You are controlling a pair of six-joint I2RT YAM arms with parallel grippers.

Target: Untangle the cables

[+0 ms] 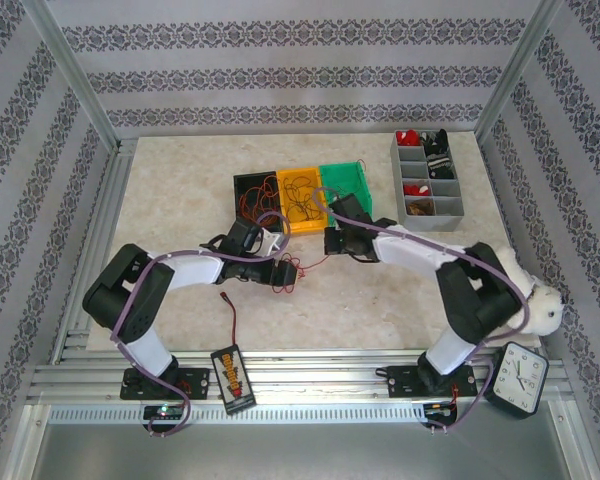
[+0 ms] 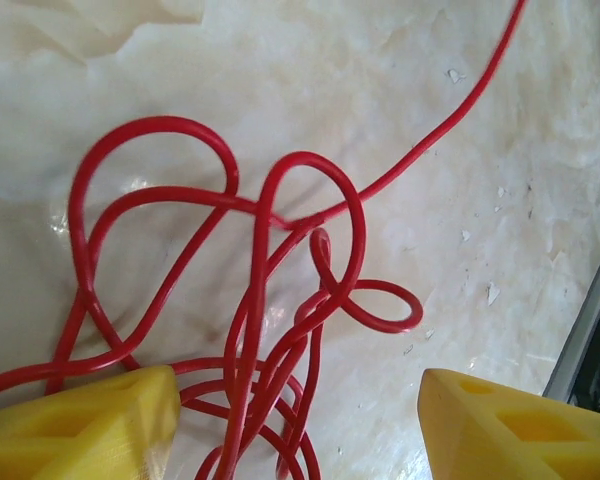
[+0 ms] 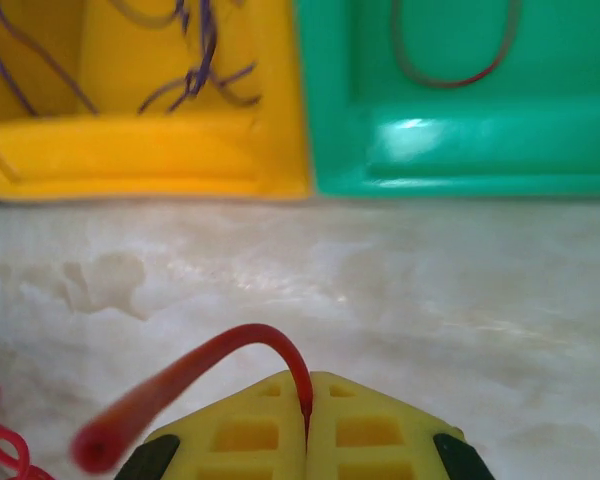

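battery pack: black battery pack [image 1: 233,378] sits bottom centre of the top view, on the rails between the two arm bases, with its own thin dark wire running up from it
clock: black clock [image 1: 517,375] is in the bottom right corner, with a white plush toy [image 1: 540,305] just above it
left claw: left claw [image 2: 295,420] is spread wide and low over the table [image 1: 180,190], one yellow finger [image 2: 80,425] at each bottom corner of its wrist view
red tangle: the red tangle [image 2: 250,290] lies on the table between those fingers, all loops and crossings; a few strands run under the left-hand finger, can't tell if they touch
red strand: one red strand [image 3: 270,340] leaves the pile toward the upper right of the left wrist view
right claw: right claw [image 3: 308,385] is pressed together, pinching that red strand right at the tips, and the strand arches off to the lower left
bins: yellow bin [image 3: 130,160] upper left and green bin [image 3: 460,160] upper right of the right wrist view, side by side; dark wires [image 3: 190,70] are in the yellow one and a wire loop [image 3: 450,70] in the green
black bin: black bin [image 1: 252,190] is to the left of the yellow one
organiser: grey divided tray [image 1: 395,175] is far right, well apart from the bins
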